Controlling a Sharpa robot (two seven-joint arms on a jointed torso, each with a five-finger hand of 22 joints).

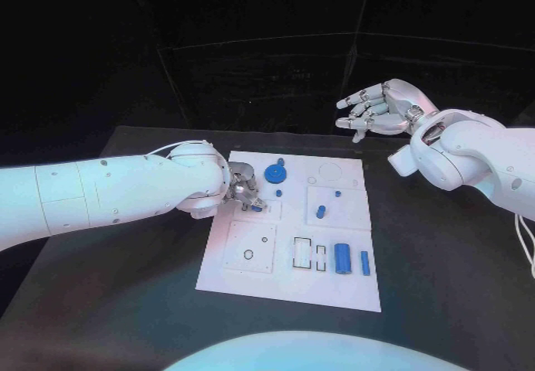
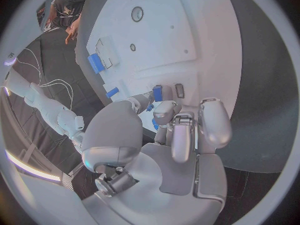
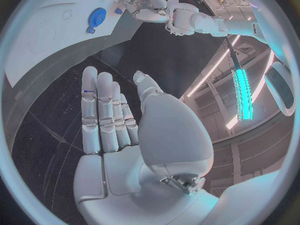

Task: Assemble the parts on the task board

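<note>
A small blue peg [image 1: 257, 207] sits pinched in my left hand [image 1: 241, 192] over the white board's [image 1: 292, 286] left edge, near the blue gear [image 1: 274, 173], while my right hand [image 1: 379, 106] hovers spread, empty, beyond the board's far right corner.

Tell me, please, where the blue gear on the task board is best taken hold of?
Probably by its toothed rim, from straight above: the blue gear lies flat on the task board, so only top and edge are exposed. The free right hand hovers nearby.
</note>
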